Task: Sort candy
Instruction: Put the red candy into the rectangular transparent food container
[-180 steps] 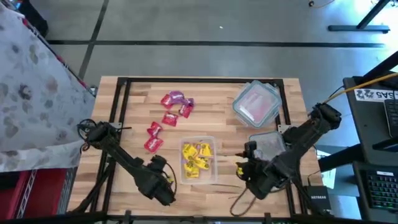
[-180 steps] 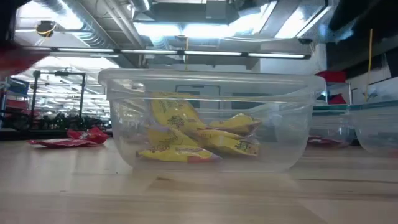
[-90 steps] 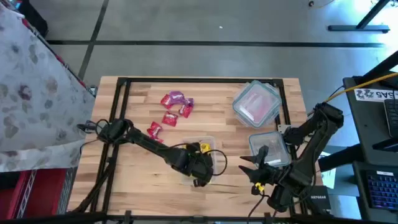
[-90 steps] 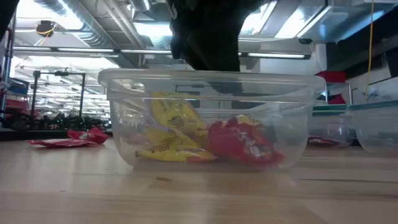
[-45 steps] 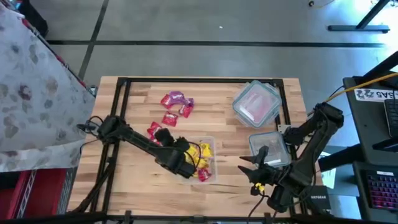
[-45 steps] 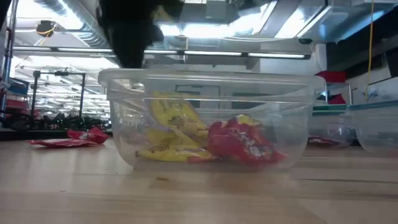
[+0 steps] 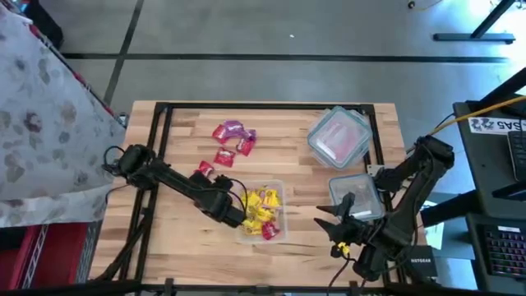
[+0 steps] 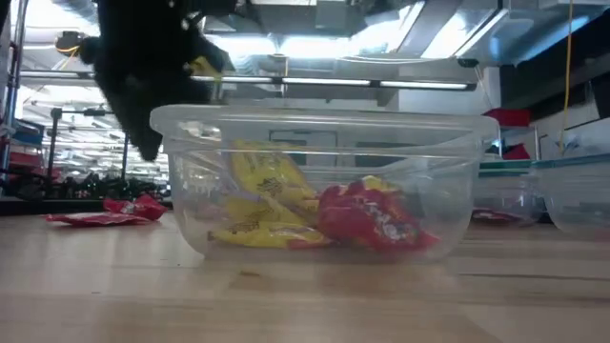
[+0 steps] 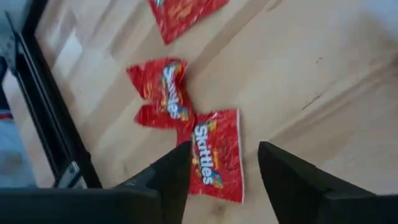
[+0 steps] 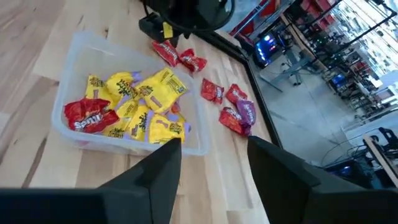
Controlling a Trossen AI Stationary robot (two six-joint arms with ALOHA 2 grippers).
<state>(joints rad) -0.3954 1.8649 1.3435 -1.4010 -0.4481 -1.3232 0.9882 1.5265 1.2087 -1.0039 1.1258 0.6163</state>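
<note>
The left tool, fingers spread and empty, is held over two red wrapped candy packets at the clear plastic tub's nine o'clock side.

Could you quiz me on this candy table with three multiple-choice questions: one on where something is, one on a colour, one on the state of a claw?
1. Where is the left gripper?
A. beside the open tub's left edge
B. over the lidded tub
C. off the table

2. Which colour is most of the candy in the open tub?
A. purple
B. yellow
C. green

3. How are the left gripper's fingers?
A. shut on a packet
B. open and empty
C. hidden

Answers:
1 A, the high view shows it beside that tub.
2 B, yellow packets surround one red packet.
3 B, the left wrist view shows parted fingers above red packets on the table.
</note>
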